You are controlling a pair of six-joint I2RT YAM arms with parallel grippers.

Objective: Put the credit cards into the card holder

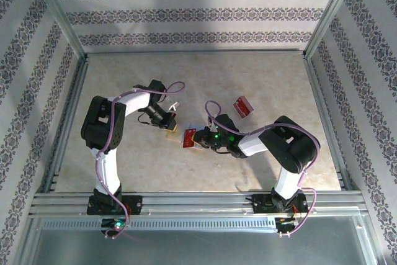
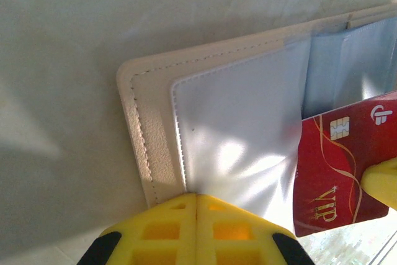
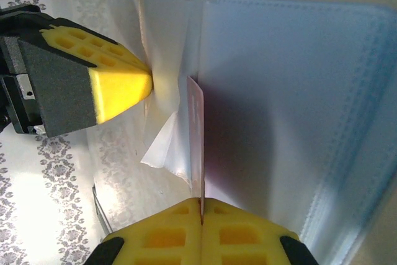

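Right wrist: right jaws clamp credit card pointing outward; left jaws, card holder.

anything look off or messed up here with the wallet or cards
Yes: a clear sleeve of the card holder is creased and bunched beside the left gripper, not lying flat. The credit card pinched by the right gripper looks slightly skewed to the sleeve edges.

One credit card against the sleeves in the card holder — other cards lie behind-right.
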